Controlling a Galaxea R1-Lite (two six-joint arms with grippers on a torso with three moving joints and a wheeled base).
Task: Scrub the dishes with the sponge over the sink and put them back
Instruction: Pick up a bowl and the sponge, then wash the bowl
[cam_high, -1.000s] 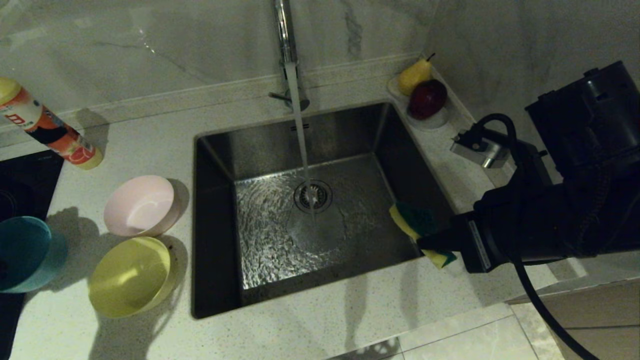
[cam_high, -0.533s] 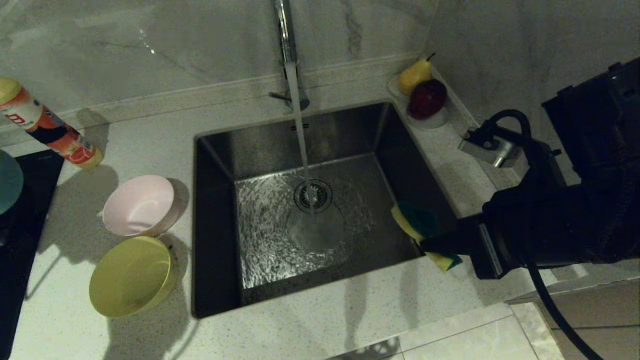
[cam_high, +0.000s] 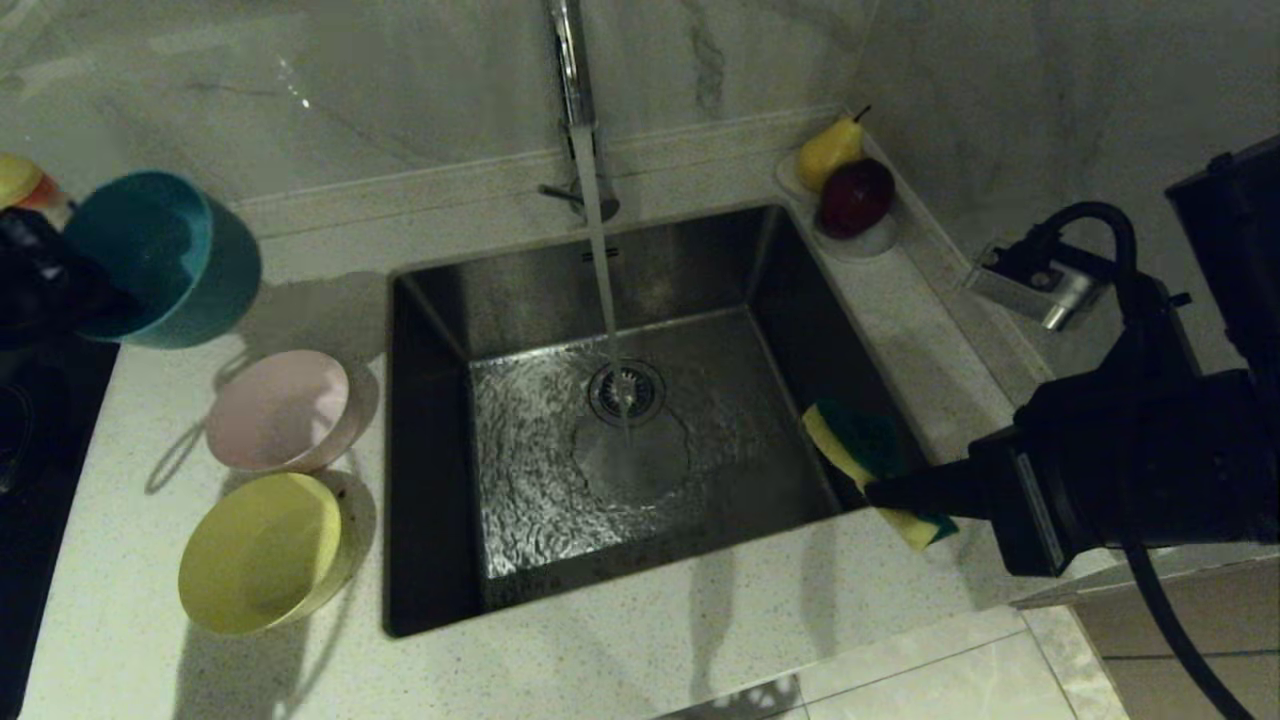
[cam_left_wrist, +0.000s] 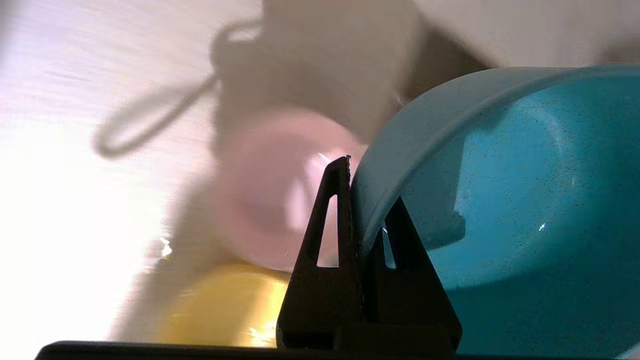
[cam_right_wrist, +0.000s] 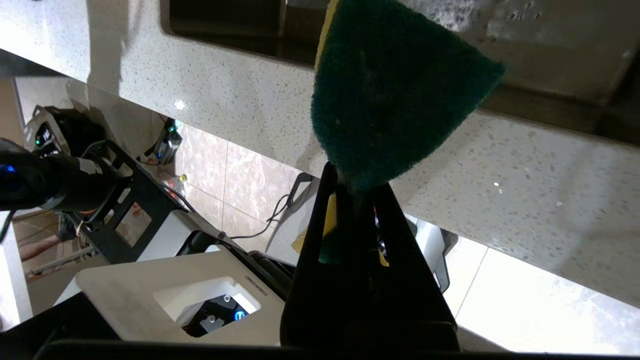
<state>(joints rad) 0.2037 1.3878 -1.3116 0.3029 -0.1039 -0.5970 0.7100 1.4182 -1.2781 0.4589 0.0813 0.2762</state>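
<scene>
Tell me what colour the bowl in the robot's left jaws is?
Blue bowl, clearest in the left wrist view.

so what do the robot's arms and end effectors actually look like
Both are black. The right arm is bulky, with a black cable looping over it and a silver block mounted behind. Each end effector, left and right, has two slim, tapering fingers with triangular cut-outs.

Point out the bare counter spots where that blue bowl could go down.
Free: the counter strip behind the pink bowl, up to the wall, and the front strip between the sink and the counter edge. Crowded: beside the sink's left rim, where the pink and yellow bowl sit close. The left gripper holds the blue bowl aloft.
</scene>
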